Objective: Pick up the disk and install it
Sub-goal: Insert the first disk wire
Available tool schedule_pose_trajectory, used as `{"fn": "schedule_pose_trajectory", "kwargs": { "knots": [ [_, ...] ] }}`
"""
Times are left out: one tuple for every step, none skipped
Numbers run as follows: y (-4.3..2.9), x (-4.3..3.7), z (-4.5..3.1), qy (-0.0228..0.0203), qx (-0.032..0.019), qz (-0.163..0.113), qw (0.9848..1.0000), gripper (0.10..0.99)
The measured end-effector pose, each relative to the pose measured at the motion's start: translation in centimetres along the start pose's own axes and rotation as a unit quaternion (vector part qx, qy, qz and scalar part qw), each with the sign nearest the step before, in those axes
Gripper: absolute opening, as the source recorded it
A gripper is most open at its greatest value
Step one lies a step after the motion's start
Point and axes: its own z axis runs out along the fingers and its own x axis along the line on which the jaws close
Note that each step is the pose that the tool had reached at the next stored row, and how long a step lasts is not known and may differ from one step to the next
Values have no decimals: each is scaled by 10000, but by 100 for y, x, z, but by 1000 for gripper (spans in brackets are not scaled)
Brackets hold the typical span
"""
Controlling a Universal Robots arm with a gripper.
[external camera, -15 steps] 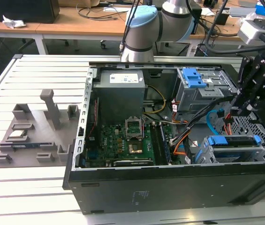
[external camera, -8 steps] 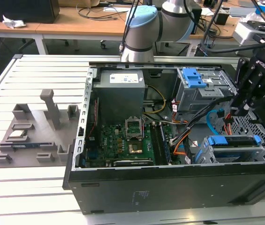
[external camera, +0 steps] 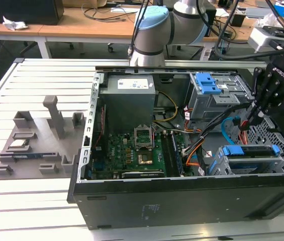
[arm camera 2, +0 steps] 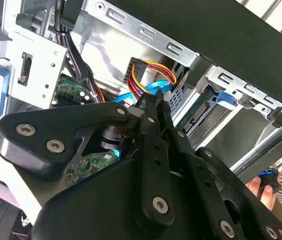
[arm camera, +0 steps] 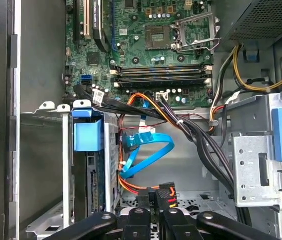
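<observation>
Inside the case's near-right bay, the disk (external camera: 247,151), seemingly heavy, rigid and shock-sensitive, is best gripped by its blue bracket edges, while the gripper (arm camera: 153,197) clenches a cable plug (arm camera: 164,193).

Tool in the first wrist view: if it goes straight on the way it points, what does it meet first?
Most likely the black power connector with its red, yellow and orange wires, just ahead of the tool; depth is unclear.
</observation>
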Motion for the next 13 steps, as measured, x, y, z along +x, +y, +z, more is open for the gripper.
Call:
{"fn": "schedule_pose_trajectory", "kwargs": {
  "knots": [
    [0,0,0,5,0,0,10000,169],
    [0,0,0,9,0,1,10000,169],
    [-1,16,1,8,1,0,10000,169],
    [-3,51,2,10,0,0,10000,169],
    [-5,101,6,9,0,1,10000,169],
    [-8,185,12,9,0,1,10000,169],
    [-12,260,20,10,1,1,10000,169],
    [-14,305,28,10,0,1,10000,169],
    [-20,393,55,10,0,1,10000,169],
    [-27,469,99,10,0,1,10000,169],
    [-29,476,112,10,0,0,10000,169],
    [-30,479,120,9,1,0,10000,169],
    [-30,479,120,10,1,0,10000,169]
  ]
}}
